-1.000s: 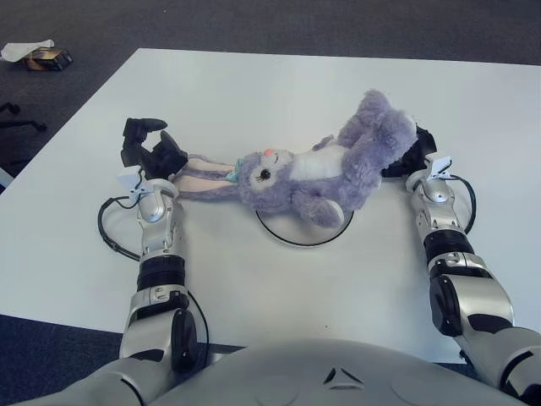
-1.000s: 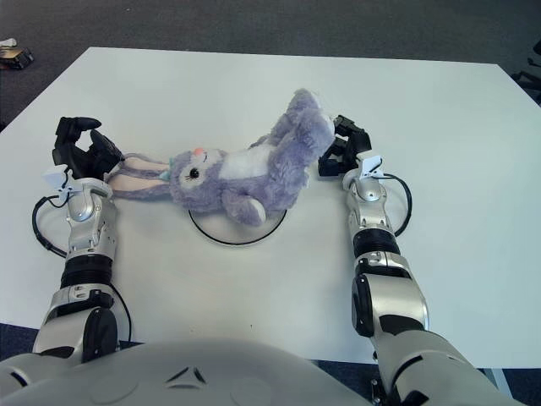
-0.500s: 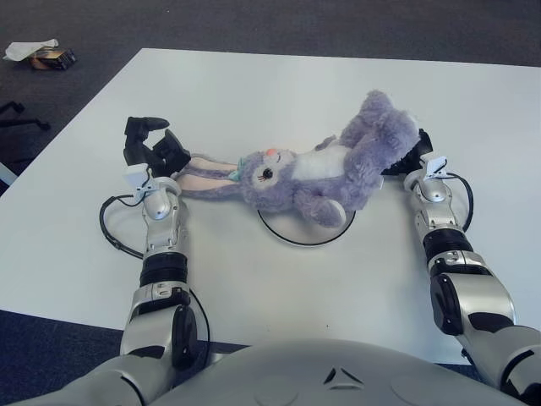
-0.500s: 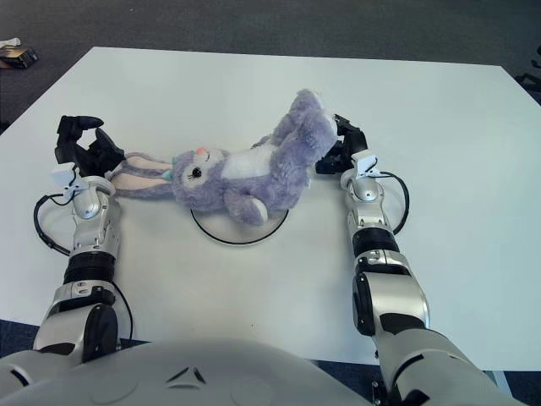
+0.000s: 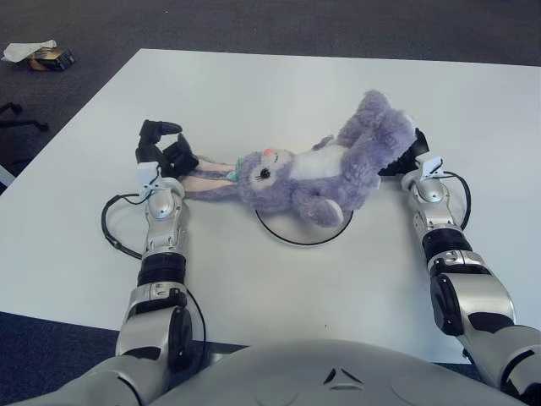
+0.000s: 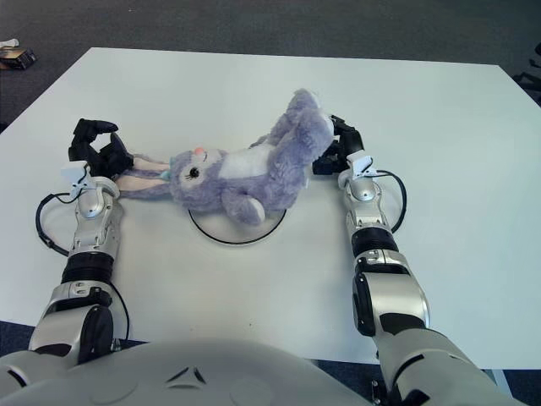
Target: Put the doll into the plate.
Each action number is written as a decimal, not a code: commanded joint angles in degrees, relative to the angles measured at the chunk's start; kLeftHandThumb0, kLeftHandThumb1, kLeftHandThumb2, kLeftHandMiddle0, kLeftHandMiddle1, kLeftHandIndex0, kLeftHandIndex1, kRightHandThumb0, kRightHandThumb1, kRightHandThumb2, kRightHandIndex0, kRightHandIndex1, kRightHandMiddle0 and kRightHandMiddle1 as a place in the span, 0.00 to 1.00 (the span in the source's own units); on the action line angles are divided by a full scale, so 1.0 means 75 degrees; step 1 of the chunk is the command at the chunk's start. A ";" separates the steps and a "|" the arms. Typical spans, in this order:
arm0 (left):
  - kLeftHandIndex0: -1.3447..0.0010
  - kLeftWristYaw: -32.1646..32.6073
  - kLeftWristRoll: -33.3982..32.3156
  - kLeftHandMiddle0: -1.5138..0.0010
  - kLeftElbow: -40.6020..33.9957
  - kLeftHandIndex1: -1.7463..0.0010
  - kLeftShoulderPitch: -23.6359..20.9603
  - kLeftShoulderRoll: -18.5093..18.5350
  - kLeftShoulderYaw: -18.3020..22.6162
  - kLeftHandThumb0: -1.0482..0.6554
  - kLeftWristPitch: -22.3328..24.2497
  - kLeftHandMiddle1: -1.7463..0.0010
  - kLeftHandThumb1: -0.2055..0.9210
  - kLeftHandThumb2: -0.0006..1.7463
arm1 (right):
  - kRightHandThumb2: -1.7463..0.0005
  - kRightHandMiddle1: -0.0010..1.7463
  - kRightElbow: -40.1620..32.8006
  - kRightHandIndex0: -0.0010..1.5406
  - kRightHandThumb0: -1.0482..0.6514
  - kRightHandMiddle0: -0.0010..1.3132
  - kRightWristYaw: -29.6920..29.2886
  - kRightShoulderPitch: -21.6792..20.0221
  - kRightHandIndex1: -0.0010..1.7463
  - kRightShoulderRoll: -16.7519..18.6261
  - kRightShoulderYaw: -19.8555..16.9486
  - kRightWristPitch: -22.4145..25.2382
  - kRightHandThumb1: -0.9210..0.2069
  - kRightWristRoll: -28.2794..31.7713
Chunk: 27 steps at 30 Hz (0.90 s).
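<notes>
A purple plush bunny doll lies on its back on the white table. Its belly and one arm lie over a white plate with a dark rim. The long ears stretch left off the plate, and the legs point up to the right, beyond the rim. My left hand sits at the ear tips, its fingers nearly closed on nothing. My right hand is pressed against the doll's legs on the right and is mostly hidden behind them.
The white table extends far behind the doll, and its left edge runs diagonally near my left arm. Black cables loop beside both wrists. A small box lies on the dark floor at top left.
My left hand has shifted slightly right, still at the ear tips. My right hand edged slightly in toward the doll's legs. The doll has barely shifted.
</notes>
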 commanded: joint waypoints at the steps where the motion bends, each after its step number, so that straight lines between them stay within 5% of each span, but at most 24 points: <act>1: 0.65 -0.0142 0.0114 0.19 0.0303 0.00 0.0476 -0.0051 -0.0129 0.37 0.0167 0.00 0.63 0.62 | 0.21 1.00 0.0370 0.86 0.32 0.50 0.0043 0.0464 1.00 -0.0008 0.0139 0.0217 0.58 -0.0221; 14: 0.68 -0.0867 -0.0074 0.23 -0.0144 0.00 0.0674 0.0194 -0.0407 0.38 0.0839 0.00 0.68 0.58 | 0.21 1.00 -0.0036 0.85 0.32 0.50 -0.0291 0.0749 1.00 0.0021 0.0027 -0.0317 0.58 -0.0227; 27: 0.68 -0.1514 0.0008 0.22 -0.0534 0.00 0.0889 0.0481 -0.0648 0.37 0.1150 0.00 0.68 0.58 | 0.22 1.00 -0.1144 0.85 0.33 0.49 -0.0189 0.1418 1.00 0.0656 -0.0610 -0.0851 0.57 0.0778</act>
